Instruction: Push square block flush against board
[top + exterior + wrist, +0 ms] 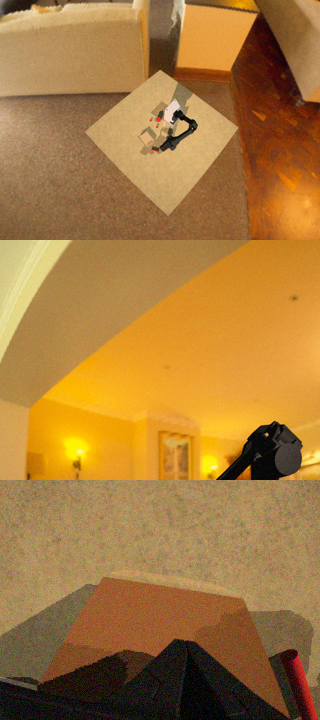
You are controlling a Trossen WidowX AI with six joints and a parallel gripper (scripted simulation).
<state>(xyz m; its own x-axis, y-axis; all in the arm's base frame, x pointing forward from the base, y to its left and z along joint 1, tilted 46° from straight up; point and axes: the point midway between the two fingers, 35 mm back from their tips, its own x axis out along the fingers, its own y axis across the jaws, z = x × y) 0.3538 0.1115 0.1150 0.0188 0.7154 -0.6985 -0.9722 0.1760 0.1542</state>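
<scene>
With gripper (pixel 182 660) closed empty, orange board (pixel 160 634) lies flat, long axis running away from wrist camera.

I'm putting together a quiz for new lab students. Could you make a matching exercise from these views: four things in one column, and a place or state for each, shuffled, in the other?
Things
1. gripper
2. red cylinder
3. white plate
4. orange-brown flat piece

Place or state
A. under the arm's base, top view
B. straight ahead of the black fingertips, wrist view
C. shut, holding nothing
D. low at the right edge, wrist view

Pairs: 1-C, 2-D, 3-A, 4-B
</scene>
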